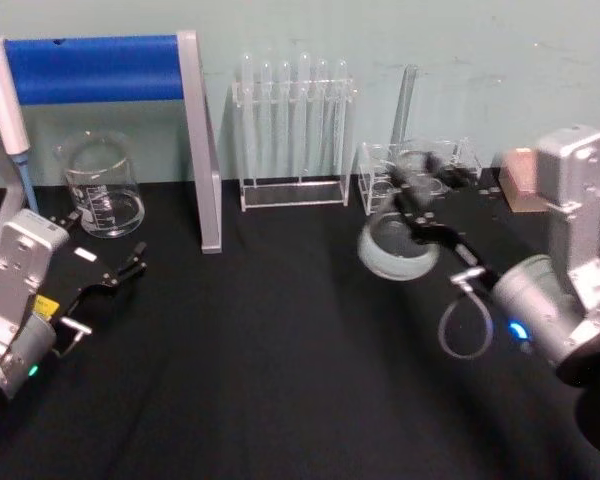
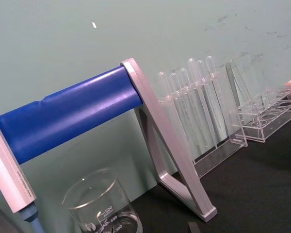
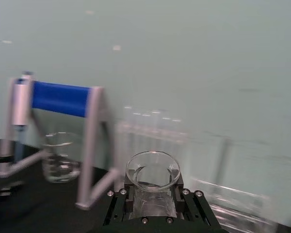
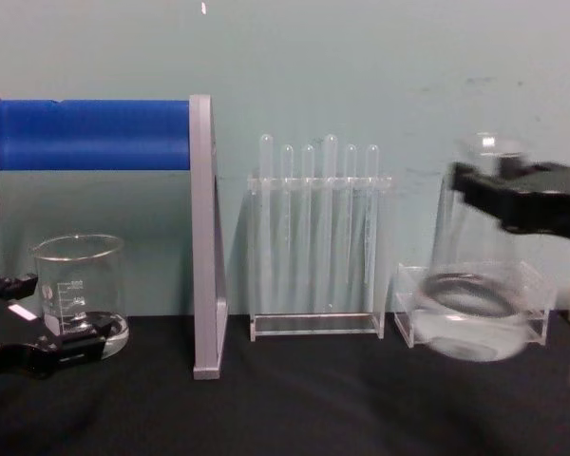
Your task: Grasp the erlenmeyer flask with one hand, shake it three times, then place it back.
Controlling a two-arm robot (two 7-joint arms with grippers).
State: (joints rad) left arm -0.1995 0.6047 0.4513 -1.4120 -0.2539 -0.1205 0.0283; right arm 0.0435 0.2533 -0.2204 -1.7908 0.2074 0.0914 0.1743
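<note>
The erlenmeyer flask (image 1: 398, 250) is off the table at the right, tilted and blurred. My right gripper (image 1: 417, 192) is shut on its neck. From the chest view the flask (image 4: 475, 309) hangs in front of a low clear rack, with the black right gripper (image 4: 502, 195) clamped just under its rim. The right wrist view looks down on the flask's round mouth (image 3: 153, 170), held between the fingers (image 3: 117, 204). My left gripper (image 1: 130, 268) rests open and low at the left, near the beaker, with nothing in it.
A cylindrical glass beaker (image 1: 103, 190) stands at the back left under a stand with a blue bar (image 1: 100, 68). A test tube rack (image 1: 293, 130) is at the back centre. Behind the flask sit a low clear rack (image 1: 420, 165) and a tan block (image 1: 520, 180).
</note>
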